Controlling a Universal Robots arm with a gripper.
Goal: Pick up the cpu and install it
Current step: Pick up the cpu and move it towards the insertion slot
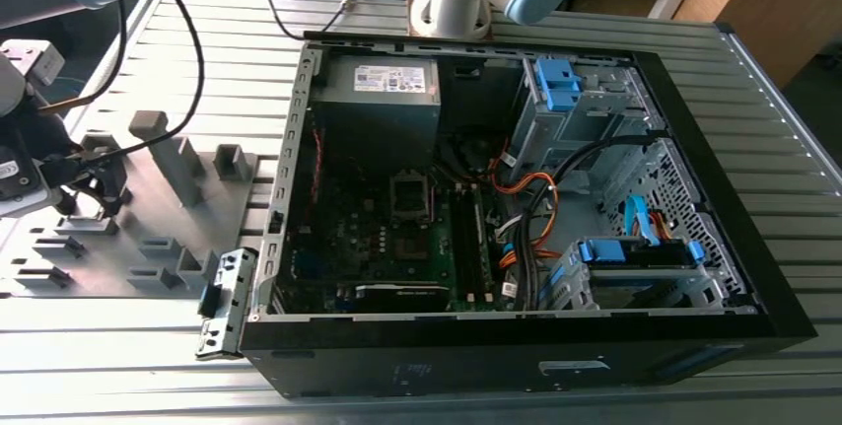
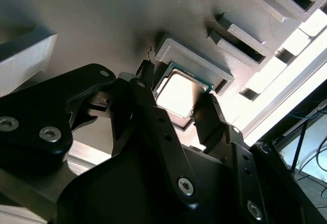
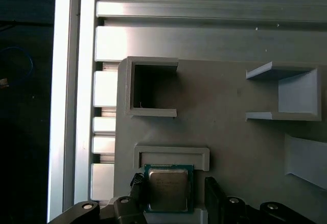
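The cpu (image 3: 167,188), a small square chip with a shiny metal top and green rim, lies flat in a shallow grey holder (image 3: 171,152) on the grey fixture plate (image 3: 230,132). My gripper (image 3: 173,189) is down over it, its black fingers (image 3: 137,183) standing on either side of the chip. One finger is at the chip's edge and the other shows a small gap, so the gripper is open around it. In the second wrist view the cpu (image 2: 179,94) shows bright between the fingers of the gripper (image 2: 176,99). In the exterior view the gripper (image 1: 90,203) is at the left over the plate.
An open black computer case (image 1: 736,247) lies to the exterior view's right of the plate, with the motherboard's socket (image 1: 408,193) near its middle, cables, blue drive cages and a power supply (image 1: 382,85). Raised grey holders (image 1: 172,154) stand on the plate near the gripper.
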